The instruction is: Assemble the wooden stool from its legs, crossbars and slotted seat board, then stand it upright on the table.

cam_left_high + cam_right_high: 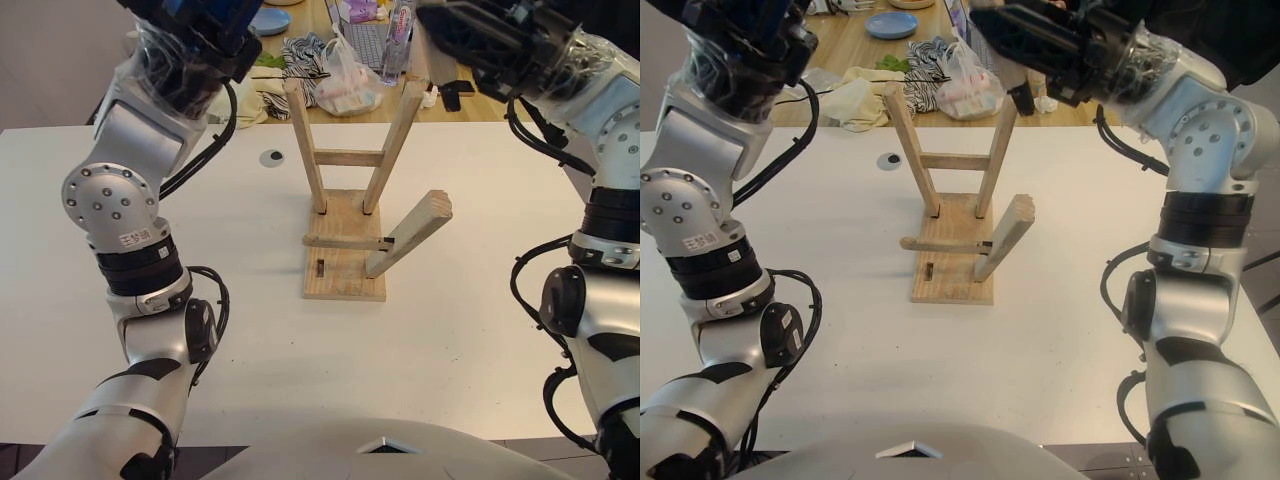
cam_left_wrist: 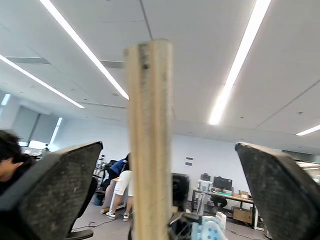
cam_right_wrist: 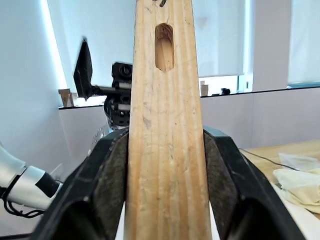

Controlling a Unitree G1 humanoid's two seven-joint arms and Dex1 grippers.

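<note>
The slotted seat board (image 1: pixel 345 275) lies flat in the middle of the white table (image 1: pixel 480 300). Two legs stand upright in its far slots, joined by a crossbar (image 1: pixel 350 157). My right gripper (image 3: pixel 166 150) is shut on a loose fourth leg, held in the air, its pads pressing both sides below a slot hole. My left gripper (image 2: pixel 168 146) is open, and the same loose leg (image 2: pixel 149 125) rises between its wide-apart fingers (image 2: pixel 55 185) without touching them. A third leg (image 1: pixel 410 232) leans outward at the board's right, with a second crossbar (image 1: pixel 345 241) running from it across the board.
A small grey disc (image 1: pixel 271 157) lies on the table left of the stool. Behind the table's far edge is a wooden table holding a plastic bag (image 1: pixel 348 85), a striped cloth (image 1: pixel 305 55), a blue plate (image 1: pixel 270 20) and a black object (image 1: pixel 455 93).
</note>
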